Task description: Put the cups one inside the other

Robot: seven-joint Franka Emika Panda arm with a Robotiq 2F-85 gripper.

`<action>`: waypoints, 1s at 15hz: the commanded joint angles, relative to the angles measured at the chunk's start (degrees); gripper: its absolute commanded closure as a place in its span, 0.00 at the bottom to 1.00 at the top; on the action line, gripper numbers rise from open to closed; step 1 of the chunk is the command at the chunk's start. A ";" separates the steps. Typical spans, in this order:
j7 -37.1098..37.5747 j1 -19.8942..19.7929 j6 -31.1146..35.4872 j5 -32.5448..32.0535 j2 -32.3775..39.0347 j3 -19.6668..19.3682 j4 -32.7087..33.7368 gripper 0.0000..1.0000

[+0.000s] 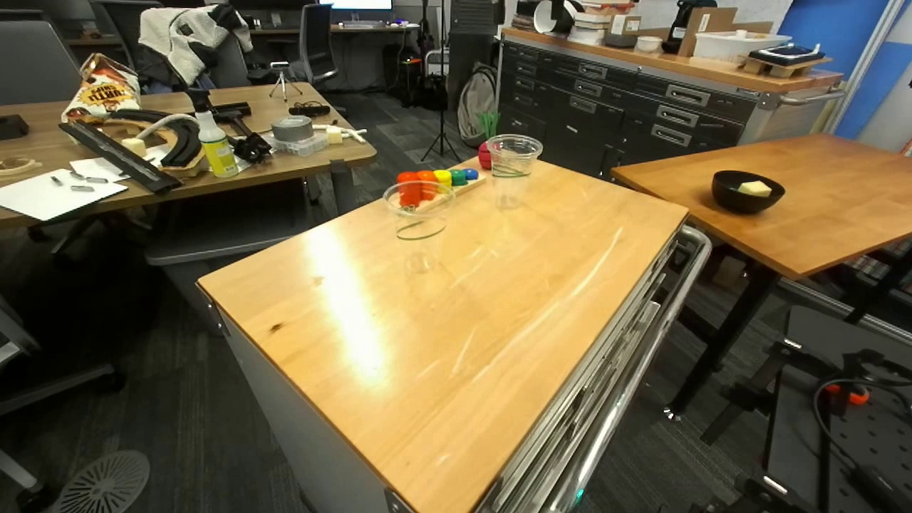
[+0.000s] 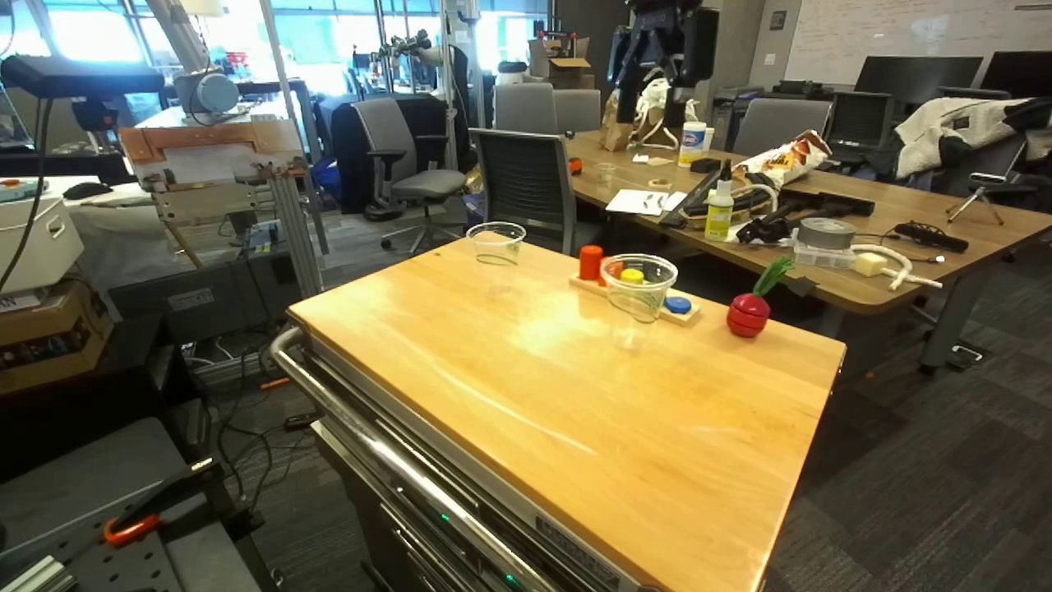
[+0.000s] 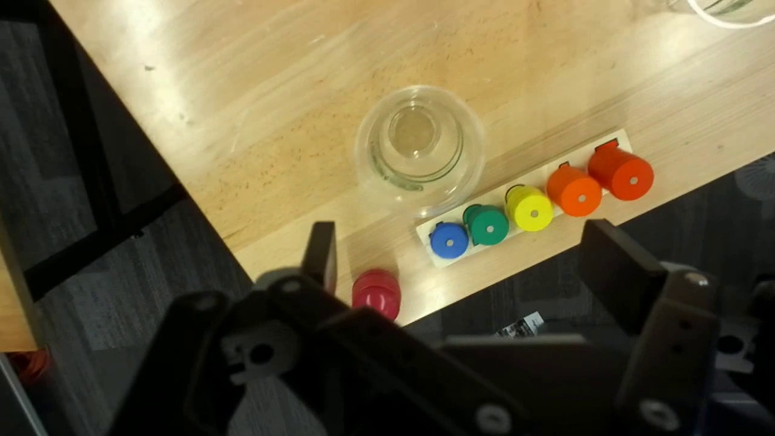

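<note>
Two clear plastic cups stand upright and apart on the wooden cart top. One cup stands by the blue end of the block row. It also shows in an exterior view and near the middle of the wrist view. Its rim looks thick; I cannot tell whether it is a single cup. The other cup stands past the red end, also in an exterior view and cut off at the wrist view's top right. My gripper is open and empty, high above the cart.
A row of red, orange, yellow, green and blue blocks lies along the cart edge, close to the middle cup. A red toy radish with green leaves stands near. A black bowl is on another table. A metal handle runs along one side.
</note>
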 commanded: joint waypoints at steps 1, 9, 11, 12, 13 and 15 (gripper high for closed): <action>5.65 3.66 2.48 0.45 -1.49 1.03 -5.30 0.00; 10.39 6.78 8.81 6.76 -1.79 5.99 -13.42 0.00; 11.42 7.40 11.63 6.61 -1.68 6.05 -16.31 0.00; 12.03 7.64 13.21 6.51 -1.63 5.97 -17.85 0.00; 12.44 7.87 15.10 6.18 -1.62 5.77 -19.83 0.00; 12.13 7.63 16.85 6.85 -0.95 6.07 -22.28 0.00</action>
